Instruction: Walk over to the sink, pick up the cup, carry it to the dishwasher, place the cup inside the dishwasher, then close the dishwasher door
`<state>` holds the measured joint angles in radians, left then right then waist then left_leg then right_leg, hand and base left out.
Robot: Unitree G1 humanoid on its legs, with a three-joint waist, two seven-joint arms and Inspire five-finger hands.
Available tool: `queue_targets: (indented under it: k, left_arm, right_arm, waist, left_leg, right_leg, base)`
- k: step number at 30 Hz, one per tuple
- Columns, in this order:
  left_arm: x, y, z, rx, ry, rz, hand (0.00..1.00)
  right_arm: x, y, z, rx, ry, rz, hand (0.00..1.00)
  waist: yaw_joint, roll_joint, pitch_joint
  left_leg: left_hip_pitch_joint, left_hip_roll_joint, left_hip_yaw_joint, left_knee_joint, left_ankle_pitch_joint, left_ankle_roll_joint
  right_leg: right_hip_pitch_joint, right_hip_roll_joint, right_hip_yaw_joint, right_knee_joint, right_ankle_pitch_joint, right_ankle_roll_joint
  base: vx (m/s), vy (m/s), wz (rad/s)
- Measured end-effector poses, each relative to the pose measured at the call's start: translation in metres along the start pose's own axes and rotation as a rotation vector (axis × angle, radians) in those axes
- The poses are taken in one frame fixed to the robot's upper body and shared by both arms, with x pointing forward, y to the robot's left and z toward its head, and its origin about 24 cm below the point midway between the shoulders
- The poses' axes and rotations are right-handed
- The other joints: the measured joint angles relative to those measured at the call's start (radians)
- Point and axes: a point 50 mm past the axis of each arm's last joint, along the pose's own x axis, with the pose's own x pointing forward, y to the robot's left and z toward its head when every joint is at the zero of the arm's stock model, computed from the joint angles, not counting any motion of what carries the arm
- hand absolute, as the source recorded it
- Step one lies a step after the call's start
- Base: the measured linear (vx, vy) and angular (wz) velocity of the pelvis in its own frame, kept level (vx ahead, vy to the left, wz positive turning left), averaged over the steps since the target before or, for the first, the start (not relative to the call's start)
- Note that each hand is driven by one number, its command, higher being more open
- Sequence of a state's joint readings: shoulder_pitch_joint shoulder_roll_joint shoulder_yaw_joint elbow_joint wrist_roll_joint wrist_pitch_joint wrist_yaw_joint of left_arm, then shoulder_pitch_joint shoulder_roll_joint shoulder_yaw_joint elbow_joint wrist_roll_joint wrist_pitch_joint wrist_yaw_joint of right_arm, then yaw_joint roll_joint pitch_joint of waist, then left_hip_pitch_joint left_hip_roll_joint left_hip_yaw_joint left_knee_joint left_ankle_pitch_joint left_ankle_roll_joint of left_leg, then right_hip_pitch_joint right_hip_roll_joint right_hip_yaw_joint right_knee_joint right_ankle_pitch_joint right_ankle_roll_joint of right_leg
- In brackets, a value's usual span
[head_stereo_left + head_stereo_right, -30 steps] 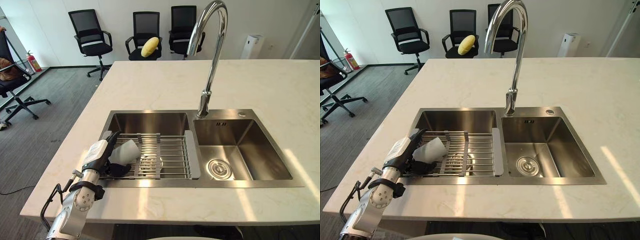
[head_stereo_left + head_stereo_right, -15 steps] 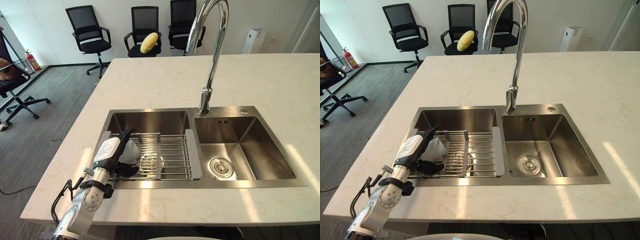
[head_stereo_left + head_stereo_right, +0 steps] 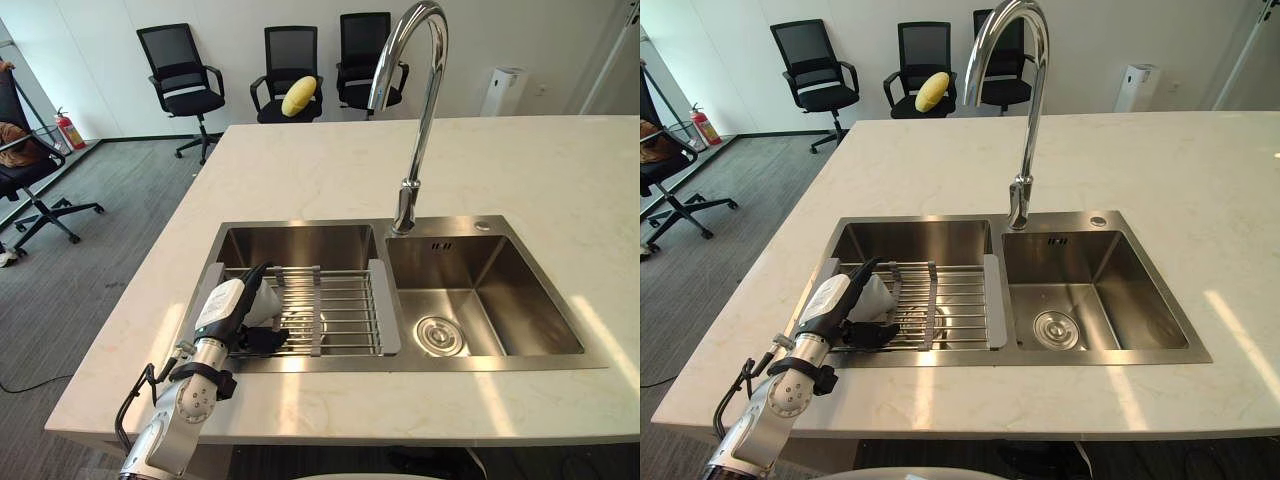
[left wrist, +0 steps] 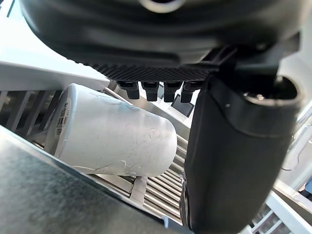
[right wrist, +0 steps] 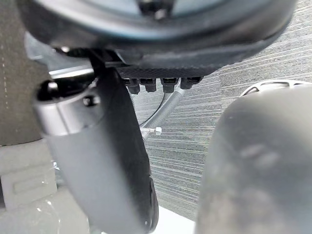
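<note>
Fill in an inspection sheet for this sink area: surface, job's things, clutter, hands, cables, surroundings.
Surface: pale stone counter with a steel double sink and a tall tap.
Job's things: white cup lies on its side on the rack across the left basin.
Clutter: nothing seen.
Hands: left hand at the cup, fingers straight over it, thumb beside it, not clasped; right hand open, holding nothing, with grey floor past it.
Cables: a black one on the floor at the left, and a black wire looping along the left arm.
Surroundings: three black office chairs by the far wall, a yellow object on the middle one; fire extinguisher at the left; white appliance at the right.
</note>
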<state>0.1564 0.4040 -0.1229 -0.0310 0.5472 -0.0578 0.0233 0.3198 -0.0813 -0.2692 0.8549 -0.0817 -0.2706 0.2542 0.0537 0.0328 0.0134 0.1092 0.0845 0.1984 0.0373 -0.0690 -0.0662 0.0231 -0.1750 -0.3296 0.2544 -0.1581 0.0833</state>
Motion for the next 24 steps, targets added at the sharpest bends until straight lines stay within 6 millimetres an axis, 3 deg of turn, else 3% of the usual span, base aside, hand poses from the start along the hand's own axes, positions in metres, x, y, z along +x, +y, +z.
queue_targets:
  k: [7,24]
  left_arm:
    - [0.006,0.0,-0.004,-0.01,0.03,-0.041,1.0]
    - [0.03,0.029,-0.021,0.097,0.131,-0.186,1.0]
  right_arm:
    - [0.001,0.001,0.002,-0.002,-0.005,0.011,1.0]
    - [0.008,0.002,0.012,-0.026,-0.02,0.051,1.0]
  waist:
    - [-0.003,-0.001,0.0]
    - [-0.041,0.003,0.008]
  left_leg:
    - [0.006,-0.002,-0.006,-0.013,0.002,0.0]
    - [0.025,0.0,0.005,-0.036,0.022,-0.002]
  right_leg:
    - [0.014,0.001,-0.01,-0.012,0.001,0.002]
    - [0.011,0.002,0.0,-0.005,0.001,0.002]
  base:
    - [0.0,0.0,0.03]
    - [-0.01,-0.005,-0.01]
